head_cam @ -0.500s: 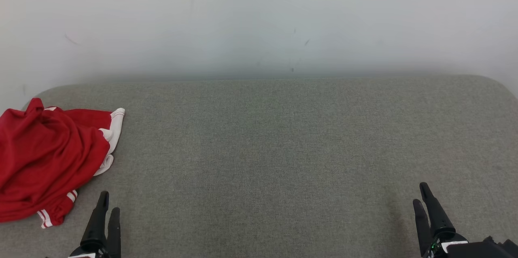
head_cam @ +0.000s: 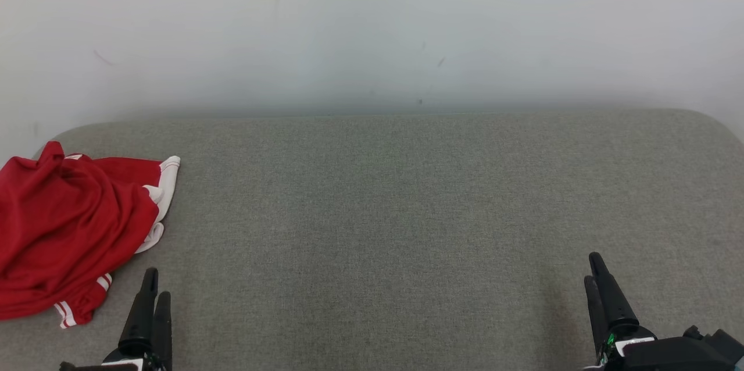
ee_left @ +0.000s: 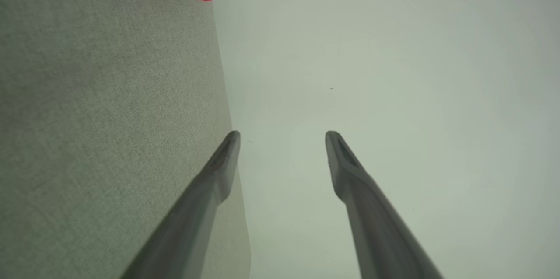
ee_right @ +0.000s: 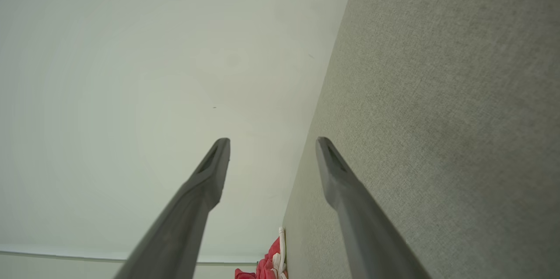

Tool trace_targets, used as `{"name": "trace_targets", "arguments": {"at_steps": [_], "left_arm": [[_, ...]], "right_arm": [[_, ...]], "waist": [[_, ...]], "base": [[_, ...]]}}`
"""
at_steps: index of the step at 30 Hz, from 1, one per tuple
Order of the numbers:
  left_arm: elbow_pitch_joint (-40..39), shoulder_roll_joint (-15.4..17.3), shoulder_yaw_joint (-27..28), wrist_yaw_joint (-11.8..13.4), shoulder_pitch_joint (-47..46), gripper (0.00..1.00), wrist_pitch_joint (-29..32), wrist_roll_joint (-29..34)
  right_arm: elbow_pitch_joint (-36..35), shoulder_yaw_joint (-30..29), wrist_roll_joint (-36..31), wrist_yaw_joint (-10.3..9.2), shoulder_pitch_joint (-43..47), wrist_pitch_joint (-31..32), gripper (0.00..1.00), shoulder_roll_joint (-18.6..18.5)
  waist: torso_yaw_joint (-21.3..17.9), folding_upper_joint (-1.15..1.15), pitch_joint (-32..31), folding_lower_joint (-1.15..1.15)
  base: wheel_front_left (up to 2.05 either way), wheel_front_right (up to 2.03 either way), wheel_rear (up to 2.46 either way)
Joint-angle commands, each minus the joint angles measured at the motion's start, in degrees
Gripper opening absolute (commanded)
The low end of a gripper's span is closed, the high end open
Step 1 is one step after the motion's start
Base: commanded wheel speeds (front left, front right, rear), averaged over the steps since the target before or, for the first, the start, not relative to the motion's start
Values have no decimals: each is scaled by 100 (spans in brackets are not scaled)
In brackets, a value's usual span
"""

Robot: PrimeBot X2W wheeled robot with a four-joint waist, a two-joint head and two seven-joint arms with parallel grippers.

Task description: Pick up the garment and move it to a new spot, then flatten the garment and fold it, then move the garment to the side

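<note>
We look down on a bare indoor work space, more test room than home. A wide surface (head_cam: 407, 214) covered in grey woven fabric, its corner (head_cam: 716, 121) rounded at 2 o'clock, runs up to a plain white wall (head_cam: 372, 22) at 12 o'clock. Small dark scuffs (head_cam: 442, 60) mark the wall. A crumpled red and white garment (head_cam: 64, 231) at 9 o'clock lends a household touch.

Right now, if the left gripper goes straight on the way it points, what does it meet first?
Likely the wall: the left gripper points over the table, with wall framed between its open fingers. The garment lies off to its left, outside that line. Depth is hard to judge.
</note>
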Motion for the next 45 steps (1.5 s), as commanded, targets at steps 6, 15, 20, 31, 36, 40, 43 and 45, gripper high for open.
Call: {"name": "trace_targets", "arguments": {"at_steps": [6,15,20,31,36,40,43,45], "left_arm": [[-196,175,-136,103,-15,100,-159,361],[-333,353,-427,249,-20,100,-329,902],[-404,439,-550,338,-15,100,-437,1182],[-545,648,-838,452,-35,100,-623,1748],[-548,736,-951,498,-67,100,-668,1952],[-541,852,-1072,603,-101,100,-725,2240],[-545,930,-1164,730,-133,100,-777,2488],[-563,963,-1221,810,-146,100,-807,2625]], "right_arm": [[-20,53,-453,0,-186,-77,100,-64],[13,57,-1146,0,-231,-94,100,-76],[2,70,-1471,0,-245,-121,100,-81],[-18,71,-2111,0,-301,-110,100,-94],[-11,59,-2400,0,-331,-102,100,-98],[-16,32,-2790,0,-358,-81,100,-102],[-28,-14,-3107,0,-361,-61,100,-104],[-40,-45,-3319,0,-367,-36,100,-106]], "waist": [[14,0,-9,0],[33,0,-32,0],[40,0,-42,0],[54,0,-40,0],[60,0,-43,0],[64,0,-50,0],[73,0,-53,0],[80,0,-55,0]], "base": [[0,0,0],[0,0,0],[0,0,0],[0,0,0],[0,0,0],[0,0,0],[0,0,0],[0,0,0]]}}
